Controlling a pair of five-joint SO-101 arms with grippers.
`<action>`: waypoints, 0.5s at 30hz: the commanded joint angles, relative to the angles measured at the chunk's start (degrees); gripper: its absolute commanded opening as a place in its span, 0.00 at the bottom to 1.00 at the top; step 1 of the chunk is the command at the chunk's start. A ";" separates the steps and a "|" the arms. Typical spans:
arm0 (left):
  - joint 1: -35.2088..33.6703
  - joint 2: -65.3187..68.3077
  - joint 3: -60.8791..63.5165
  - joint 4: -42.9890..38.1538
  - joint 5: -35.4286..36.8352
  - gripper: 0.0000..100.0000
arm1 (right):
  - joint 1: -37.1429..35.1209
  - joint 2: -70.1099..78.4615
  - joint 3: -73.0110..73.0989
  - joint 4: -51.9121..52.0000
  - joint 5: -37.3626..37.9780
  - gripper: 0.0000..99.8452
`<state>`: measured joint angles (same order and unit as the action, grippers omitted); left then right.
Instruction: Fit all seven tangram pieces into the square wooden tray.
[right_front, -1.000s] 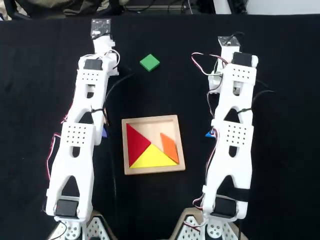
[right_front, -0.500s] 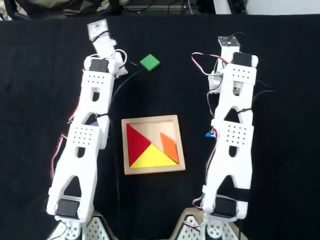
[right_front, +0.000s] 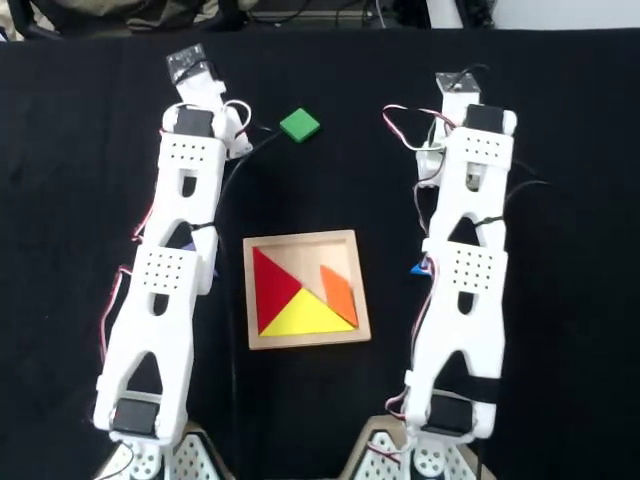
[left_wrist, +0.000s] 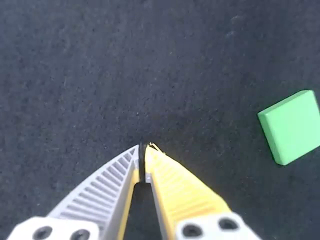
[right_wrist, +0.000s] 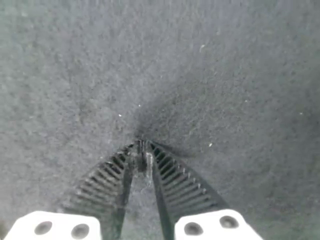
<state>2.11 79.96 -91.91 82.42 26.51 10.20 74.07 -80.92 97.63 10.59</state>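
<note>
**Three pieces seated; the green square (right_front: 299, 125) waits near your left gripper (left_wrist: 142, 150)**

Seen from above, the square wooden tray (right_front: 300, 238) lies on the black cloth (right_front: 560, 200) between your two arms. It holds a red triangle (right_front: 272, 280), a yellow triangle (right_front: 303, 317) and an orange piece (right_front: 339, 293); the rest is bare wood. The green square sits on the cloth well apart from the tray, off to one side of your left gripper. That gripper's fingers are pressed together on nothing, over bare cloth. Your right gripper (right_wrist: 142, 146) is likewise closed and empty. A blue piece (right_front: 418, 268) peeks out beside your right arm. Fetching the green square looks like the step in hand. You would need to spread the left fingers, swing across and straddle the square.
</note>
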 joint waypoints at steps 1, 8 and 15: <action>0.75 -4.22 -3.21 -6.42 -0.09 0.03 | -1.49 -0.48 -2.51 -0.53 0.62 0.01; -2.95 1.41 -3.38 -27.34 0.26 0.03 | -1.41 -0.48 -2.51 -0.53 0.62 0.01; -3.56 10.37 -3.47 -54.15 11.60 0.03 | -1.41 -0.48 -2.51 -0.53 0.62 0.01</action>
<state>-0.79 88.48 -92.26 41.71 31.08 10.20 74.07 -80.92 97.63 10.59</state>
